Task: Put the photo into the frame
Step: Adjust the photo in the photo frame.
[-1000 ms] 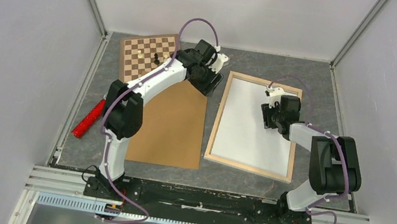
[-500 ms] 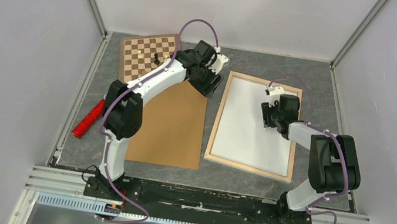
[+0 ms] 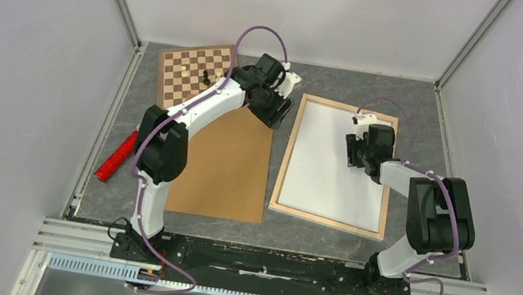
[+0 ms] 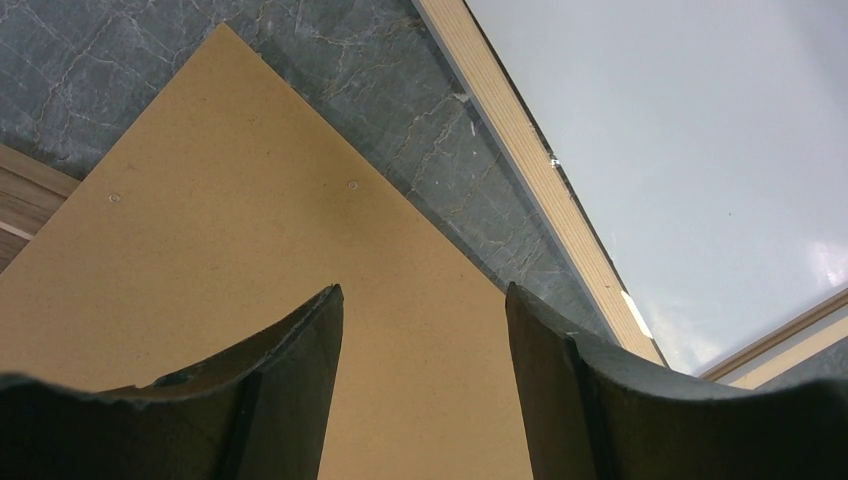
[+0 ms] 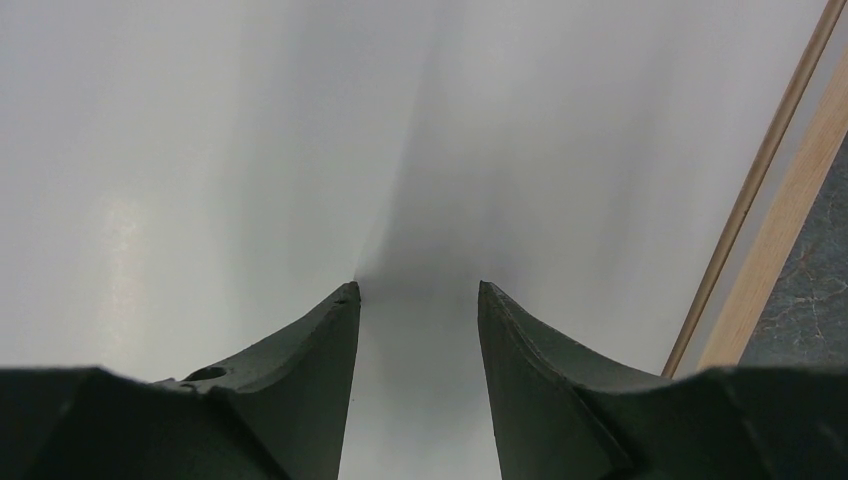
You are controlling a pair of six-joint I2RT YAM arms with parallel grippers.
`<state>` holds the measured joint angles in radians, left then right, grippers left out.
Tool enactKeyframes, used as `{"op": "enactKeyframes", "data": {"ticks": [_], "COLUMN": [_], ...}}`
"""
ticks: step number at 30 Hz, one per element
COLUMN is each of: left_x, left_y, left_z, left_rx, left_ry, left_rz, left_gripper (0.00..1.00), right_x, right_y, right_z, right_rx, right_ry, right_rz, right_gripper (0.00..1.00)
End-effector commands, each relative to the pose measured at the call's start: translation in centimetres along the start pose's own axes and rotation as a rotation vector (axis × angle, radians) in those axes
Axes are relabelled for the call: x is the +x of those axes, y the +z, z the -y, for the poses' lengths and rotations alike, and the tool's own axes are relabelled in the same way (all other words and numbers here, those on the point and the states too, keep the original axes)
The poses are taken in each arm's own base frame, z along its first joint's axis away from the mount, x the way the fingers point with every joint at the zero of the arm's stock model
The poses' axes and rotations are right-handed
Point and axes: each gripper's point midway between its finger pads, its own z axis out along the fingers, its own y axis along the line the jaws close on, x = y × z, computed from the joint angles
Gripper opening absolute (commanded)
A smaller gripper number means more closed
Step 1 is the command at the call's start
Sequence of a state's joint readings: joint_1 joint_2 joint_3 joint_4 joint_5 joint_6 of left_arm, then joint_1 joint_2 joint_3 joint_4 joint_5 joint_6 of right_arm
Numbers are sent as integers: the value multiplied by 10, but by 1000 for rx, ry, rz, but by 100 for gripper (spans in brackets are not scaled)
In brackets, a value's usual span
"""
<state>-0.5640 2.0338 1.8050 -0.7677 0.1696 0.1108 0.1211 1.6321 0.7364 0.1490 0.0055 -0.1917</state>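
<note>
The photo [image 3: 325,173] lies white back up inside the frame [image 3: 325,221] on the bench [image 3: 346,86], directly beneath the right jaws. These are parted with nothing between them, their tips low over the sheet. The left jaws are also parted and empty, above a brown board [image 3: 228,166], with the frame's wooden bar just to their right.

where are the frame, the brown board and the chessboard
frame [image 3: 325,221], top external view, its near wooden bar
brown board [image 3: 228,166], top external view, middle of its face
chessboard [image 3: 174,86], top external view, bare squares by its left edge
</note>
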Motion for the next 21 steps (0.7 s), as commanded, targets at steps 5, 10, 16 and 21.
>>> {"op": "enactKeyframes", "data": {"ticks": [5,10,16,21], "left_x": [-25,-24,-22,-22], "left_y": [-29,-29,-30,-28], "left_z": [7,7,7,8], "left_rx": [19,21,19,27], "left_ry": [-9,-9,-6,-8], "left_rz": [104,104,101,99], "left_gripper": [67,67,67,67], "right_x": [-7,-5,-7,-8], "right_y": [-3,-2,-2,-2], "right_z": [6,4,4,3], "right_rx": [45,42,38,38], "right_ry": [51,75,85,91], "right_rz": [12,6,7,9], "right_gripper": [50,50,50,50]}}
